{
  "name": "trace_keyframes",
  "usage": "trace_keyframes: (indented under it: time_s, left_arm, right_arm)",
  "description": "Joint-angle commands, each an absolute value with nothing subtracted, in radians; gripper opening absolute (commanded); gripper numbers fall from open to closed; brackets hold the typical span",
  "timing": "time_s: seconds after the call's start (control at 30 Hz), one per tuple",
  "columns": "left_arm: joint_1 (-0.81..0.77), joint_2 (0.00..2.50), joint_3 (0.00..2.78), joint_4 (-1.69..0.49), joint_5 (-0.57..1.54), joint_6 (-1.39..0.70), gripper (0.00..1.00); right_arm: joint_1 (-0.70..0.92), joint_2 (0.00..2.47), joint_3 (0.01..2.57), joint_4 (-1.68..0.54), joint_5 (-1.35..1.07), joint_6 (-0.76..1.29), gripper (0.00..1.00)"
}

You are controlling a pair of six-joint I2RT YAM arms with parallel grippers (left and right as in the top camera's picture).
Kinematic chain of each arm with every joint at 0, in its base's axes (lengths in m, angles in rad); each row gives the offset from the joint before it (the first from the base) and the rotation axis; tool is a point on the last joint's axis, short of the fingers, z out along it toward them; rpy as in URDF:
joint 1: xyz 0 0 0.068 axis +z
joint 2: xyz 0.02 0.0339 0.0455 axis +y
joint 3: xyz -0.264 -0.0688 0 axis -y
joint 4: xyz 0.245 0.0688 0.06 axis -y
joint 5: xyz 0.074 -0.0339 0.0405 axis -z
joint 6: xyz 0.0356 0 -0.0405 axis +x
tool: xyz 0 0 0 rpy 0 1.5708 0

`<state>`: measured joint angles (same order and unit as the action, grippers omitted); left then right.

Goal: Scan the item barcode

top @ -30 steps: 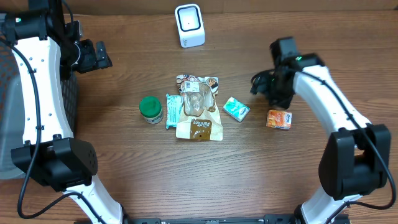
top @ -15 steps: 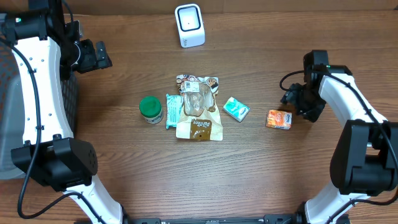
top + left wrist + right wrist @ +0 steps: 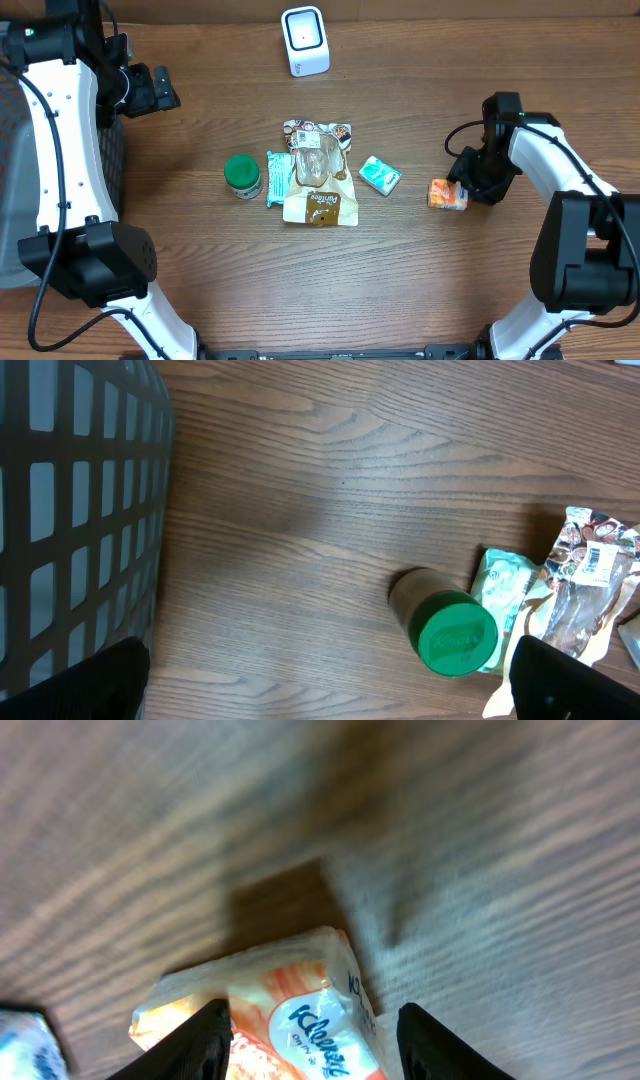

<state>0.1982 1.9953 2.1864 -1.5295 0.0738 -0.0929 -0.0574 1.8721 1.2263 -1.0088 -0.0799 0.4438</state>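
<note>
The right gripper (image 3: 312, 1025) stands half open over the orange tissue pack (image 3: 285, 1010), one finger on each side. The pack lies on the right of the table (image 3: 200, 270), well apart from the white scanner (image 3: 305, 40). The soft pack could crumple or slip sideways when squeezed, hiding its barcode. The left gripper (image 3: 330, 685) hangs wide open and empty beside the basket (image 3: 70, 510).

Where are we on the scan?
Done: nothing visibly; the white scanner stands alone. In hand: the right hand straddles the orange Kleenex pack, not yet clamped. To do: grip, lift, present its barcode to the scanner. The left hand hangs open.
</note>
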Motion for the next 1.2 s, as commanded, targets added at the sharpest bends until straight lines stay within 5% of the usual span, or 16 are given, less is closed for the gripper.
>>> trace_keyframes:
  time_s: [0.0, 0.3, 0.6, 0.93, 1.17]
  left_arm:
    - [0.202, 1.969, 2.189, -1.528, 0.068, -0.067, 0.99]
    - [0.202, 1.969, 2.189, -1.527, 0.07, -0.067, 1.0]
    - [0.202, 1.969, 2.189, -1.528, 0.07, -0.067, 1.0]
    - [0.202, 1.969, 2.189, -1.528, 0.07, -0.067, 0.99]
    - [0.202, 1.969, 2.189, -1.528, 0.07, -0.067, 0.99]
  right_arm:
    - [-0.054, 1.871, 1.187, -1.012, -0.141, 0.44, 0.52]
    - [-0.05, 1.871, 1.179, -1.039, -0.317, 0.41, 0.46]
    - [-0.05, 1.871, 1.179, -0.954, -0.296, 0.447, 0.04]
    - [-0.059, 1.849, 1.18, -0.942, -0.292, 0.547, 0.04]
    - [-0.041, 1.778, 1.179, -0.968, -0.29, 0.836, 0.04]
